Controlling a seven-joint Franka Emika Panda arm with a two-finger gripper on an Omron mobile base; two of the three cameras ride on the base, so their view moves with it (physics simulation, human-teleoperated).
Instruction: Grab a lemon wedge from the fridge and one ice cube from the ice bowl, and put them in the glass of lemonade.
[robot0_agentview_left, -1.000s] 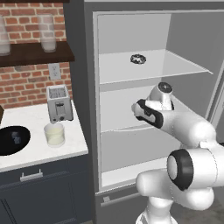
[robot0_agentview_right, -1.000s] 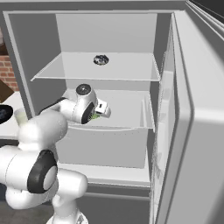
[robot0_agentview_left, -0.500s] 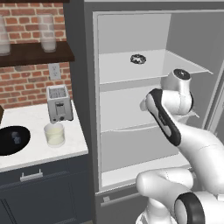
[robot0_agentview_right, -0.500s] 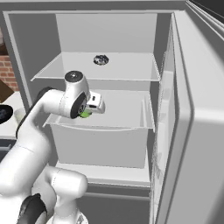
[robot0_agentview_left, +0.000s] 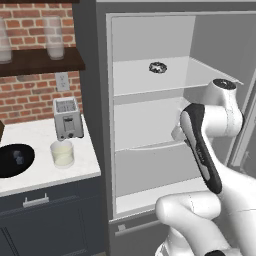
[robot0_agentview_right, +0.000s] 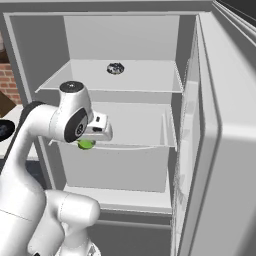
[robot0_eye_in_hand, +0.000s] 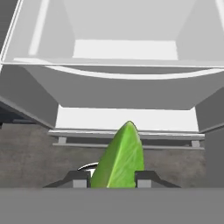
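My tool (robot0_eye_in_hand: 113, 178) is nearly closed, pinching the lemon wedge (robot0_eye_in_hand: 118, 161) between its fingertips, in front of the open fridge (robot0_agentview_right: 210, 150).

The arm (robot0_agentview_left: 202, 150) hides the pincer; the ice bowl (robot0_agentview_left: 12, 161) is cropped at the edge.

Rendered frames evenly, softly lit; faint shadows cast under fridge (robot0_agentview_left: 150, 125) shelves; no glare; slight pixel softness seen.
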